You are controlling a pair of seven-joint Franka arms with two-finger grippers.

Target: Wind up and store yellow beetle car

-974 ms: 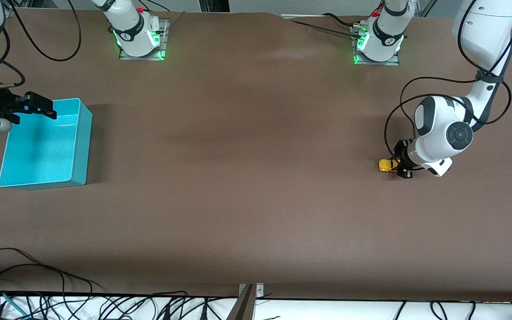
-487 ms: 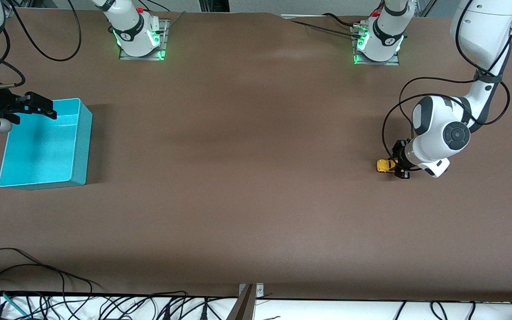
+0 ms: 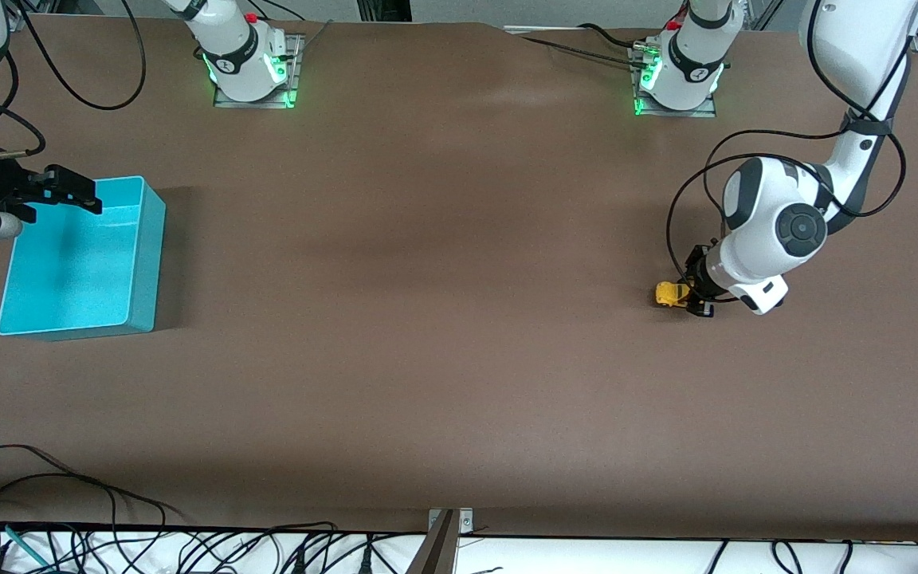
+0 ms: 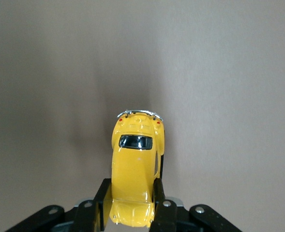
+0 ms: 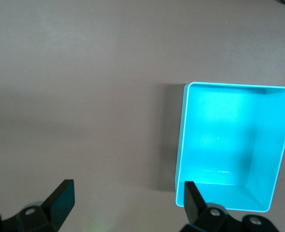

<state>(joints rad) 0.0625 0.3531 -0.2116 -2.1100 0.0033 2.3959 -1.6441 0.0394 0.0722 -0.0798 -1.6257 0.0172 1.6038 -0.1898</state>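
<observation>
The yellow beetle car [image 3: 671, 294] is at the left arm's end. My left gripper [image 3: 688, 292] is shut on its sides; whether the wheels touch the brown table I cannot tell. In the left wrist view the car [image 4: 135, 166] sits between the two black fingers [image 4: 160, 198], its chrome bumper pointing away from the wrist. The teal bin [image 3: 80, 259] stands empty at the right arm's end. My right gripper [image 3: 68, 191] is open and empty, up in the air over the bin's rim. The bin also shows in the right wrist view [image 5: 232, 145].
The two arm bases [image 3: 248, 60] with green lights stand along the table's edge farthest from the front camera. Cables [image 3: 68, 510] lie along the edge nearest it. A wide stretch of bare brown table lies between the car and the bin.
My left gripper has moved the car toward the right arm's end. The right arm has not moved.
</observation>
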